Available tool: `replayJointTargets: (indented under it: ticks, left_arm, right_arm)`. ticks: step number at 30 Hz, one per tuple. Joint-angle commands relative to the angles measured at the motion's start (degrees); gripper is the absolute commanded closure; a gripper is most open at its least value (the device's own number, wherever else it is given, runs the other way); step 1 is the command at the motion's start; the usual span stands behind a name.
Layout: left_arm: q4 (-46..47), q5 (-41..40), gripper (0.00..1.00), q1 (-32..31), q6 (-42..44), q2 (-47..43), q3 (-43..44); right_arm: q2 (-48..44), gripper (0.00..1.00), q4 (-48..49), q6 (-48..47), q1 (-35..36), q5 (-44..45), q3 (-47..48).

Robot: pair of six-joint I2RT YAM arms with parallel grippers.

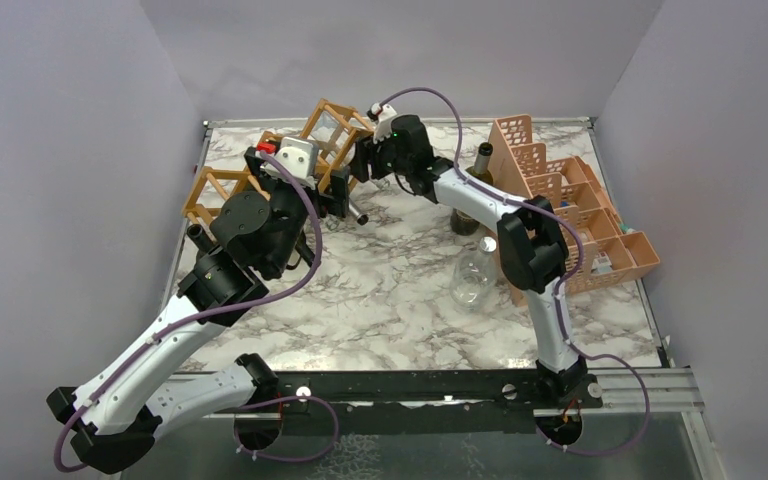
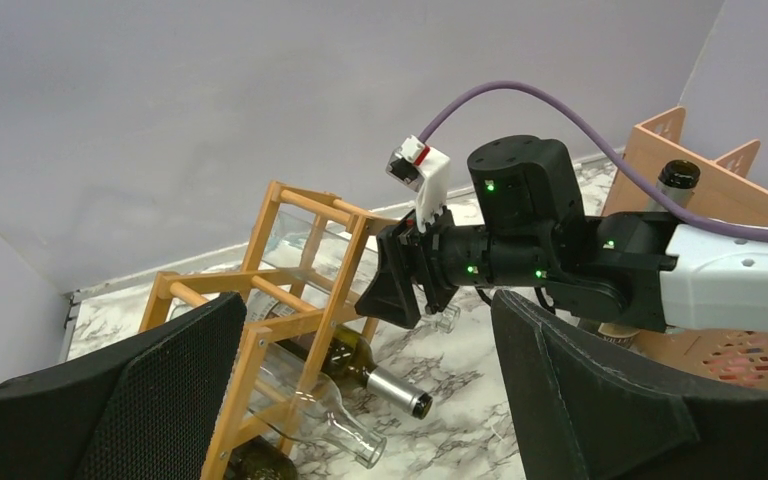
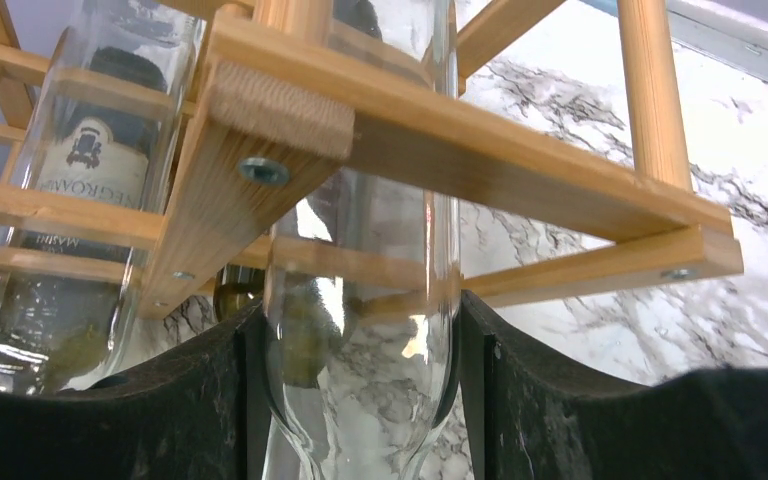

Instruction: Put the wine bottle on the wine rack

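Right claw point(image 3: 360, 420), clamped on the clear wine bottle point(image 3: 370, 250), should slide it straight into the wine rack point(image 3: 560, 195) cell; left claw point(image 2: 370, 400) gapes empty.

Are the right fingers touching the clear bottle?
Touching. The right wrist view shows both right fingers flush against the bottle sides, no gap, with its body entering the rack.
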Motion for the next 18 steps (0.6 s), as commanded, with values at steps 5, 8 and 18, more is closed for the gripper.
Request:
replayJointTargets:
  ticks: [5,8,18]
  left_arm:
    - [-0.7,-0.2,0.01,-0.1,0.2,-1.0,1.3]
    - [-0.7,-0.3,0.01,-0.1,0.2,-1.3,1.0]
    - [-1.3,-0.7,0.01,-0.1,0.2,-2.1,0.7]
  right_arm:
    - [5.2,0.86,2.7,-0.4,0.1,-5.0,8.0]
    - [6.2,0.77,2.5,0.4,0.1,-5.0,9.4]
    - [7.3,0.48,2.5,1.2,0.1,-3.5,10.1]
